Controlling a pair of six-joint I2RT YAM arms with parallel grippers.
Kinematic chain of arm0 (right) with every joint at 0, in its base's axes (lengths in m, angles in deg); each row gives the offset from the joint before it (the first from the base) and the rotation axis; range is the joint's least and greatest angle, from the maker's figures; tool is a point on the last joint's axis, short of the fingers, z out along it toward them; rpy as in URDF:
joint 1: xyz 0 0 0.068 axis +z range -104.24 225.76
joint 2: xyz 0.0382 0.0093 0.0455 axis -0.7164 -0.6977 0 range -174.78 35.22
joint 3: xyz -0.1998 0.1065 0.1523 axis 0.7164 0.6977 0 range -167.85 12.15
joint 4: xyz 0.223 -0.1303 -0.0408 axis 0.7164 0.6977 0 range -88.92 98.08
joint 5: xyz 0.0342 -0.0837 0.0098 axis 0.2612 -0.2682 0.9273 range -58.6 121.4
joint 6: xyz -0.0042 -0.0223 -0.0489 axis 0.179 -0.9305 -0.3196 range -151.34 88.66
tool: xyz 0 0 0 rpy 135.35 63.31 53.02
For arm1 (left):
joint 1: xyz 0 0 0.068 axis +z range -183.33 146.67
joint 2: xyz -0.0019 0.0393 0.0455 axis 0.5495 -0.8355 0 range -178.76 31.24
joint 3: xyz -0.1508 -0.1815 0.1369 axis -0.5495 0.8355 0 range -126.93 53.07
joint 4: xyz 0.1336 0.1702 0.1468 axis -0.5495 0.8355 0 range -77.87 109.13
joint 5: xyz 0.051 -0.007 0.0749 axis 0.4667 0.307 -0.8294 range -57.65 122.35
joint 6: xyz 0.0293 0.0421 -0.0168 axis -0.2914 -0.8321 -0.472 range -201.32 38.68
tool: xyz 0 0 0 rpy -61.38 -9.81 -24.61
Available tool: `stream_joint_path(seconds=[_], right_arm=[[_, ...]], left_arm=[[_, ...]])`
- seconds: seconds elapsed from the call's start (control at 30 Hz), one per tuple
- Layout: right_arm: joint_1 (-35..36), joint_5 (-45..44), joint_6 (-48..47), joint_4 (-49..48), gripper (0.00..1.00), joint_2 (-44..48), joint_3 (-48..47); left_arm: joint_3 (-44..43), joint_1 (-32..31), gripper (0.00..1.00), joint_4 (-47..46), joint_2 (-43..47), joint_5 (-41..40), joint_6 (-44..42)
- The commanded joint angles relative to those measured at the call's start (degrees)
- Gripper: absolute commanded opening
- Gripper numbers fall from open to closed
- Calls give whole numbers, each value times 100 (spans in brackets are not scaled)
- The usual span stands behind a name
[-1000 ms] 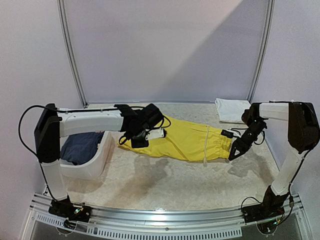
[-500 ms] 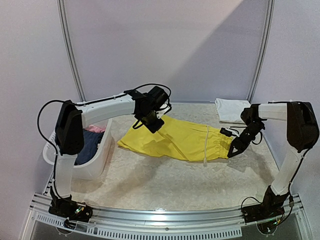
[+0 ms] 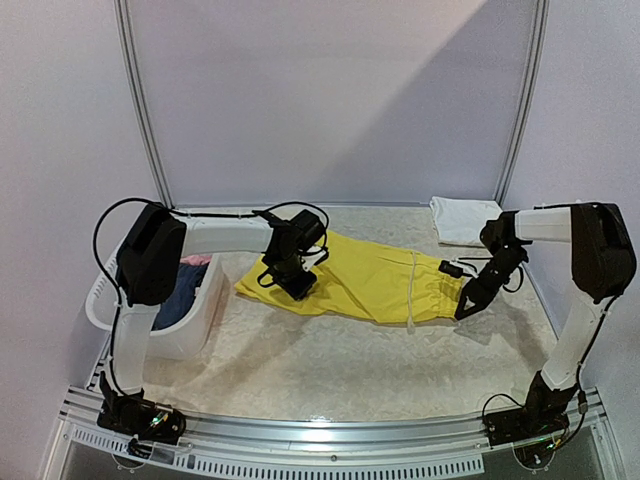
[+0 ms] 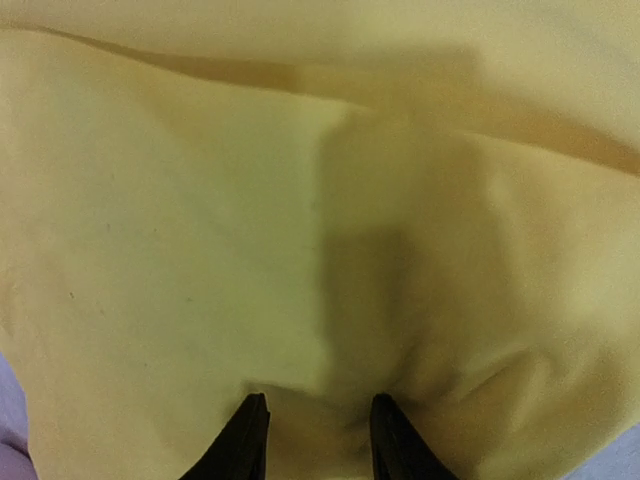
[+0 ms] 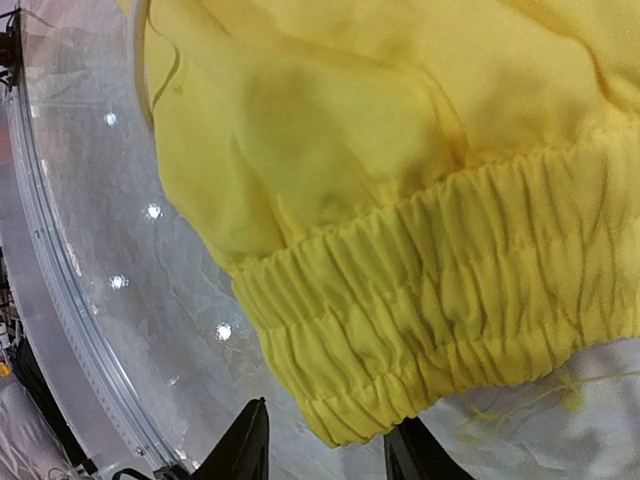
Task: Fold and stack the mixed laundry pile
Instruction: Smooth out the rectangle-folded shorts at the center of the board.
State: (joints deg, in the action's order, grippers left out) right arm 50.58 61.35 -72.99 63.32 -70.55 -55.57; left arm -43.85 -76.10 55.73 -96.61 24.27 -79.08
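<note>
Left tool (image 3: pixel 293 283) has dropped onto the yellow shorts (image 3: pixel 370 280), spread across mid-frame on the worktop (image 3: pixel 330 360); its fingers stand apart on the cloth, and I cannot tell whether they pinch it. Right tool (image 3: pixel 466 305) stands spread, straddling the waistband corner (image 5: pixel 345 425).

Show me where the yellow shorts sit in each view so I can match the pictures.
Top external: yellow shorts lie mid-frame, between the left gripper and right gripper.
Left wrist: the shorts fill nearly the whole frame as plain cloth.
Right wrist: they fill the top and right.
Shared landmark: the gathered waistband, at the shorts' right end from above, crosses the right wrist view; the left wrist view lacks it.
</note>
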Motion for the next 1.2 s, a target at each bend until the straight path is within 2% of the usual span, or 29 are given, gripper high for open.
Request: stream_joint_path(seconds=[0.0, 0.1, 0.2, 0.27, 0.43, 0.57, 0.8, 1.03, 1.1, 1.17], right_arm=[[28, 201, -122, -65, 43, -102, 120], [31, 341, -121, -94, 45, -204, 88], [31, 449, -58, -146, 41, -344, -14], [37, 520, -22, -183, 34, -430, -70], [28, 379, -247, 118, 7, -457, -149], [7, -348, -745, 277, 1, -196, 162], [-388, -984, -1429, 796, 0, 101, 145], [-429, -870, -1513, 912, 1, 36, 216], [-436, -887, -1375, 834, 7, -15, 270], [-435, -850, -1253, 892, 18, -1, 266]], left_arm=[[178, 93, 36, -192, 165, 170, 89], [199, 93, 35, -186, 156, 151, 85], [228, 93, 35, -171, 147, 75, 69], [263, 93, 35, -168, 143, 62, 66], [341, 76, 34, -146, 114, -114, -30], [358, 67, 34, -65, 111, -360, -185], [443, 53, 34, 2, 113, -747, -461], [468, -4, 34, 50, 119, -667, -591], [485, -4, 34, 86, 149, -656, -625], [449, -4, 34, 151, 212, -599, -647]])
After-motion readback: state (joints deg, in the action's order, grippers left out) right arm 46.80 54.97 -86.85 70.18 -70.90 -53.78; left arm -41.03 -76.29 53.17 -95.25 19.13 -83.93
